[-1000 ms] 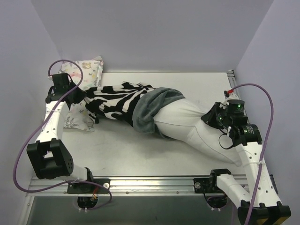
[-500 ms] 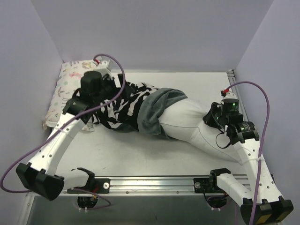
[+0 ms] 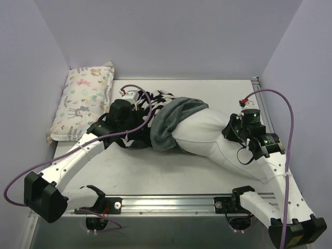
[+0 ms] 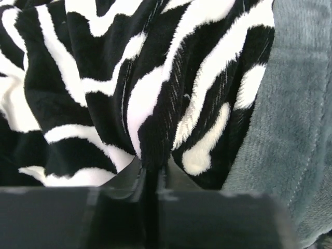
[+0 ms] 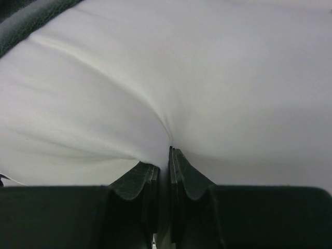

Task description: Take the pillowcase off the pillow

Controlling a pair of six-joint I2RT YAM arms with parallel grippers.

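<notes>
Since the earlier frame the left arm (image 3: 78, 155) has swung in from the 10 o'clock side to the middle of the table (image 3: 155, 174), uncovering the animal-print pillow (image 3: 85, 101) at 10 o'clock.

Top view: the pillow (image 3: 207, 137) lies with its long axis running 10 to 4 o'clock, bare white end toward the right gripper (image 3: 232, 129). The pillowcase (image 3: 158, 122) is bunched over its 10 o'clock end, zebra plush turned outward.

Left wrist view: the left gripper (image 4: 150, 174) pinches a fold of zebra plush, with grey pile at 3 o'clock.

Right wrist view: the right gripper is clamped on smooth white pillow cloth, and creases radiate from the pinch.

pillowcase (image 3: 166, 122): 1 | plain white pillow (image 3: 207, 137): 1 | animal-print pillow (image 3: 85, 101): 1 | table (image 3: 155, 171): 1
</notes>
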